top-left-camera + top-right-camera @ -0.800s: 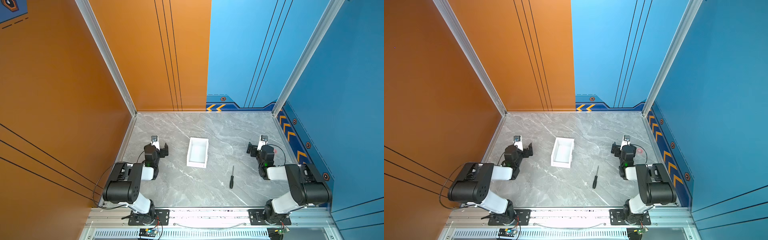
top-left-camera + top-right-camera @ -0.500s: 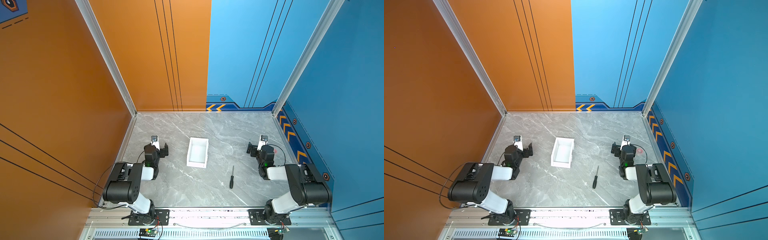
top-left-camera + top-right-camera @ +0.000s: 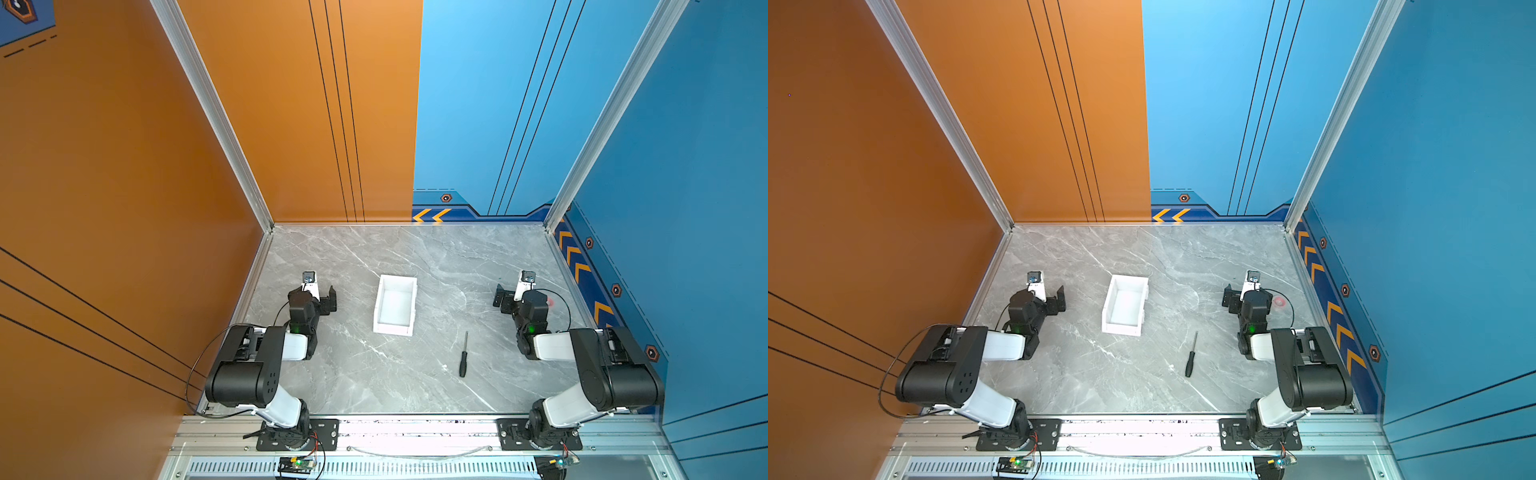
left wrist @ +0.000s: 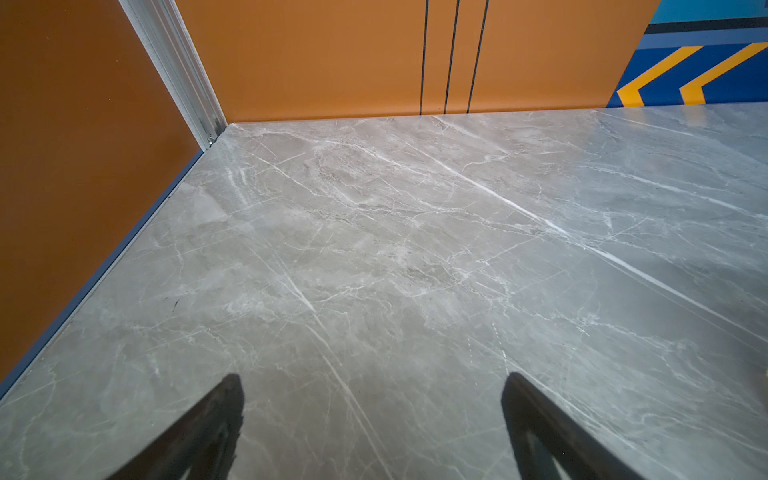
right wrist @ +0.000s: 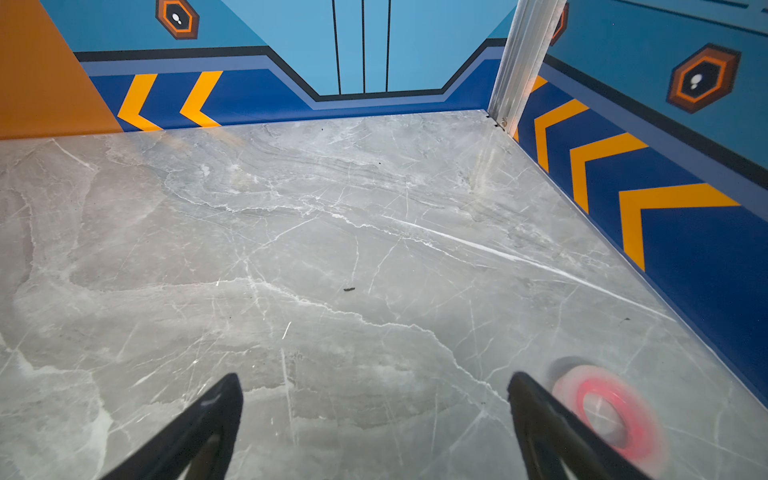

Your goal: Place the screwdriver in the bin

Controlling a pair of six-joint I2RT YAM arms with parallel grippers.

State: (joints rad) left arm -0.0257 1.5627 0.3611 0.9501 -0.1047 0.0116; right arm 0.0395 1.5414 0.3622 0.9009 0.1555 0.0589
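Note:
The screwdriver [image 3: 463, 357] [image 3: 1191, 357], black-handled with a thin dark shaft, lies flat on the grey marble table, handle toward the front edge. The white bin [image 3: 395, 305] [image 3: 1124, 305] stands empty just beyond it and to its left, near the table's middle. My left gripper [image 3: 322, 297] [image 4: 372, 386] rests low at the left of the bin, open, with only bare table between its fingers. My right gripper [image 3: 509, 297] [image 5: 374, 386] sits at the right, beyond the screwdriver, open and empty. Neither wrist view shows the screwdriver or the bin.
A small pinkish-red ring [image 5: 606, 411] [image 3: 1279, 301] lies on the table just beside the right gripper's outer finger. Orange and blue walls close the table on the left, back and right. Both arm bases stand on the front rail.

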